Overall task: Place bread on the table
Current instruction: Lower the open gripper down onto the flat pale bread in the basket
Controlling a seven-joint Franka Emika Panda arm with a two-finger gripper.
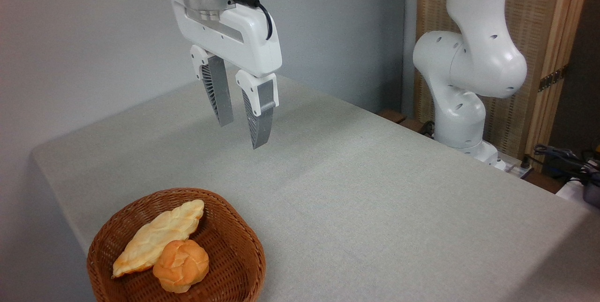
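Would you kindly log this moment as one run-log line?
gripper: open, empty, raised over grey cloth table | long pale braided bread: in brown wicker basket, touching round orange bun | step: not started

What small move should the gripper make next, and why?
Probably swing the gripper toward the camera and left, to above the wicker basket. It hangs open and empty, high over the table, while the long bread lies in the basket, its long side against the round bun.
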